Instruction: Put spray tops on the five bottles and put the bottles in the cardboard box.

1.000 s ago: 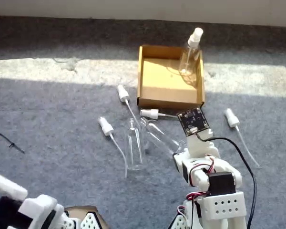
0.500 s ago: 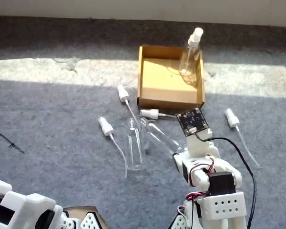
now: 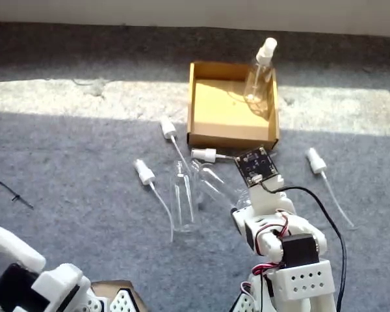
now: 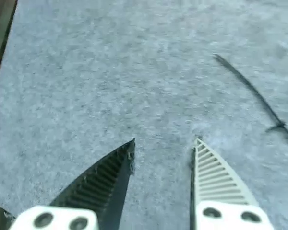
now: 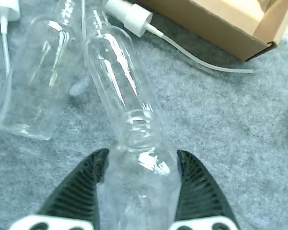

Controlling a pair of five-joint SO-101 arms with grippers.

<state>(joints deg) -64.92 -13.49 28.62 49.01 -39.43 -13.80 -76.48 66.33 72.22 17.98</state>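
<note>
Carpet point(image 3: 84, 162), grey and nubbly, covers the bench. At its far side sits a shallow, square-cornered cardboard box point(image 3: 221, 114). A capped bottle point(image 3: 259, 75) of clear plastic stands upright in the box's far right corner.

In front of the box, four white spray tops, each with a thin dip tube trailing from it, lie loose on the pile: one point(image 3: 168, 127) just beside the box's left wall, one point(image 3: 143, 171) nearer the arms, one point(image 3: 205, 155) close under the box's front wall, and one point(image 3: 315, 159) well off to the right. Two uncapped cylindrical bottles point(image 3: 184, 201) point(image 3: 216, 185) lie on their sides among them.

The right pincer point(image 5: 143, 154) is nearly closed, its ribbed black fingers flanking a third bottle point(image 5: 141, 187) that is held between them.

The left pincer point(image 4: 164, 141), one finger black and one white, is spread over bare carpet, with a thin black cable point(image 4: 249, 86) nearby.
</note>
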